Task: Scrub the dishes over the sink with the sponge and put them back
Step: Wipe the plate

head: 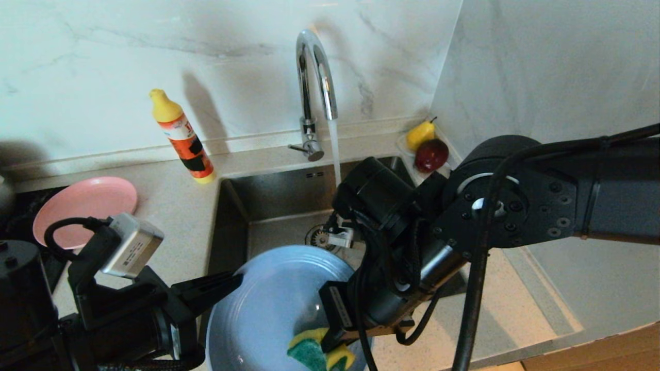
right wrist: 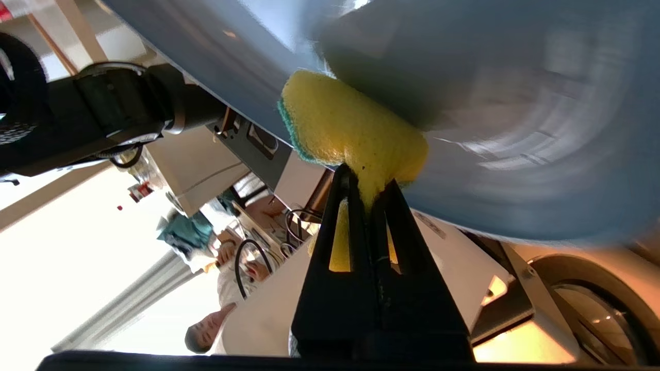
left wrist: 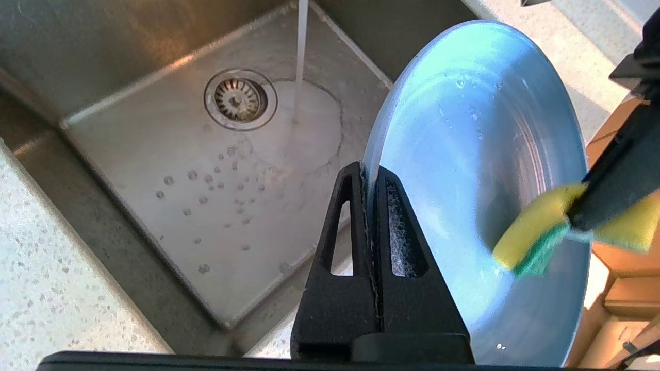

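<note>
A light blue plate [head: 273, 304] [left wrist: 474, 154] [right wrist: 515, 103] is held tilted over the near edge of the sink [head: 268, 201]. My left gripper [head: 234, 281] [left wrist: 368, 172] is shut on the plate's left rim. The right gripper [head: 330, 340] [right wrist: 368, 180] is shut on the yellow sponge [head: 314, 353] [left wrist: 536, 237] [right wrist: 350, 123], which presses against the plate's inner face near its lower edge. A pink plate [head: 85, 206] lies on the counter to the left. Water runs from the chrome tap [head: 314, 72] into the basin beside the drain strainer [left wrist: 240, 98].
An orange detergent bottle [head: 185, 139] with a yellow cap stands on the counter left of the tap. A yellow pear [head: 420, 134] and a dark red fruit [head: 431, 154] sit in the back right corner. A dark hob [head: 20, 216] borders the pink plate.
</note>
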Motion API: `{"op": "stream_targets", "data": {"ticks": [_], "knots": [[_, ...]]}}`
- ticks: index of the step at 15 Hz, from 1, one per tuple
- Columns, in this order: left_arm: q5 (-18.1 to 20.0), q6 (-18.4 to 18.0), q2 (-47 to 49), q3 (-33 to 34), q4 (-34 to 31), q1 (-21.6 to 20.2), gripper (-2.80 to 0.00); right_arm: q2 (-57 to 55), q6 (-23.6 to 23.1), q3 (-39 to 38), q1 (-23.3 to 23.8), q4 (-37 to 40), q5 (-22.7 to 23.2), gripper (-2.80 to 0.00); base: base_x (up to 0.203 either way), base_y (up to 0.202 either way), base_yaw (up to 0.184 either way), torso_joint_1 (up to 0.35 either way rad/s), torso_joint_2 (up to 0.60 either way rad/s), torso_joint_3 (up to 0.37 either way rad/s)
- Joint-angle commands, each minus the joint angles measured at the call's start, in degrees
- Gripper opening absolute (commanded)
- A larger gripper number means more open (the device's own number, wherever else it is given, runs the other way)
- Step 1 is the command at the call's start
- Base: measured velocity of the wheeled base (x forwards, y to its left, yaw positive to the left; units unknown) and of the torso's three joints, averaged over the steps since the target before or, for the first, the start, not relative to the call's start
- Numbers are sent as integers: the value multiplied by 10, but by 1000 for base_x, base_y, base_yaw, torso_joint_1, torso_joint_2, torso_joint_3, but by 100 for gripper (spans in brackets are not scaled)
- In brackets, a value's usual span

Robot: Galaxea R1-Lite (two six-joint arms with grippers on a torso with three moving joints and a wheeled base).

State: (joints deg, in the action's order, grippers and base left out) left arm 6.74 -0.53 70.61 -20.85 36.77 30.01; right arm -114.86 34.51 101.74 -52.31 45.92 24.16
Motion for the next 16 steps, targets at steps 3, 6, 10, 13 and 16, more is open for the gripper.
{"op": "stream_targets", "data": {"ticks": [3, 6, 10, 13, 16], "knots": [[0, 6, 0, 0, 1, 0, -280, 26, 1, -15, 15, 4, 1, -280, 0, 0, 0, 0, 0, 0], [0, 9, -1, 5, 1, 0, -280, 25, 0, -1, 18, -1, -3, -280, 0, 0, 0, 0, 0, 0], [1, 8, -3, 10, 1, 0, -280, 19, -16, 43, 18, -1, -51, -280, 0, 0, 0, 0, 0, 0], [2, 10, 0, 10, -1, 1, -280, 0, -17, 89, 13, -2, -54, -280, 0, 0, 0, 0, 0, 0], [1, 10, 3, 10, -2, 0, -280, -13, -18, 90, -12, -15, -55, -280, 0, 0, 0, 0, 0, 0]]}}
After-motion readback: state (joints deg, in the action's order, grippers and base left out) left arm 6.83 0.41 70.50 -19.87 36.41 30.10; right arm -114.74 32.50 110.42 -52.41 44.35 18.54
